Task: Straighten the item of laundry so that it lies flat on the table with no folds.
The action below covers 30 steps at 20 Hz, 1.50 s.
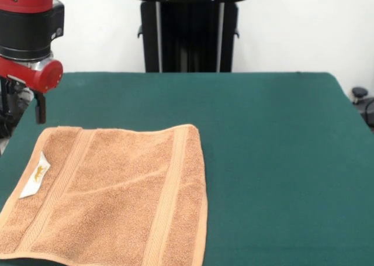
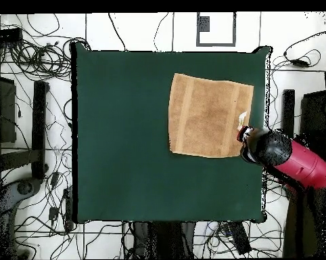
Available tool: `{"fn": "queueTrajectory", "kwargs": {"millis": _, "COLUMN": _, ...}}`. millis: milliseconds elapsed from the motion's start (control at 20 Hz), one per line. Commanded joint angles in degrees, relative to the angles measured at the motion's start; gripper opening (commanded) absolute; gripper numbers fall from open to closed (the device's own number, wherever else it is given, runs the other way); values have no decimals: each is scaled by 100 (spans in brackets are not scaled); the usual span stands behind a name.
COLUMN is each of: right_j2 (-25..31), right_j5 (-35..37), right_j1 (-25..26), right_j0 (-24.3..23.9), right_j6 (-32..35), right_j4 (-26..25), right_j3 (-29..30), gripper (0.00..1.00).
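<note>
Terry cloth of a light orange-brown, the towel (image 1: 114,193) lies spread on the green felt table (image 1: 274,161), seen from the front. At the left edge of this view the red and black arm (image 1: 26,26) hangs over the table's corner; the gripper (image 1: 36,105) sits just beyond the towel's far left corner, apart from the cloth, and its fingers are spread wide. The white tag (image 1: 35,173) with yellow print lies on the towel's left border. Two woven bands run from far edge to near edge, one by the left side, one by the right; the towel's near edge runs out of the picture. A faint crease crosses the middle. Rightward, bare felt fills the rest of the table.

Overhead, wide open felt (image 2: 118,135) occupies the left and middle. The towel (image 2: 207,115) lies toward the right and top edges, roughly square, slightly skewed to the table's sides, its bands running top to bottom. The tag (image 2: 243,119) and gripper (image 2: 245,133) meet at its right edge, the arm (image 2: 294,162) extending beyond the table.
</note>
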Motion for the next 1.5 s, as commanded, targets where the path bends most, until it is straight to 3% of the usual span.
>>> {"fn": "queueTrajectory", "kwargs": {"millis": 50, "right_j2": 835, "right_j5": 133, "right_j1": 161, "right_j0": 173, "right_j6": -225, "right_j4": -356, "right_j3": 340, "gripper": 100}}
{"fn": "queueTrajectory", "kwargs": {"millis": 850, "right_j2": 655, "right_j5": -120, "right_j1": 251, "right_j0": 600, "right_j6": 595, "right_j4": -51, "right_j3": 206, "gripper": 100}}
{"fn": "queueTrajectory", "kwargs": {"millis": 1500, "right_j2": 696, "right_j5": -190, "right_j1": 404, "right_j0": 593, "right_j6": 530, "right_j4": -14, "right_j3": 54, "gripper": 100}}
